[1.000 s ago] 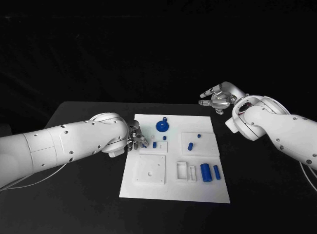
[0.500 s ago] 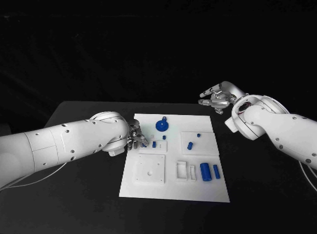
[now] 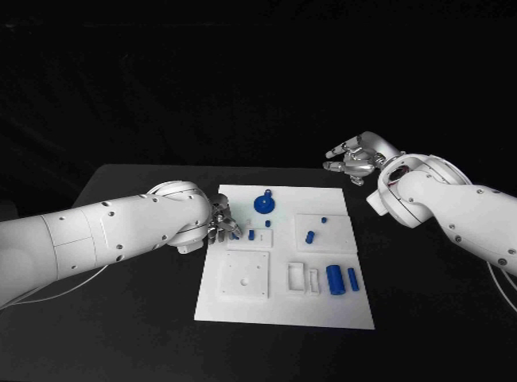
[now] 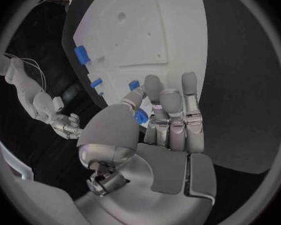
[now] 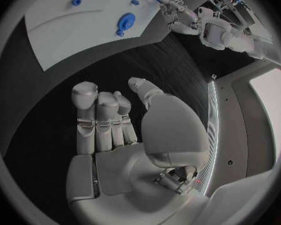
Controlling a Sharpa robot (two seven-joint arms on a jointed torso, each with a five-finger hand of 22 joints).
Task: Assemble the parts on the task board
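The white task board lies in the middle of the table. My left hand is at the board's left edge and pinches a small blue part between thumb and fingers. A blue round disc with a knob sits near the board's far edge. Small blue pegs stand mid-board, and two blue cylinders lie near the right edge. My right hand hovers beyond the board's far right corner, its fingers side by side and holding nothing.
A white square block and smaller white blocks sit on the near half of the board. Black table surrounds the board on all sides. The right wrist view shows the board and the left hand at its edge.
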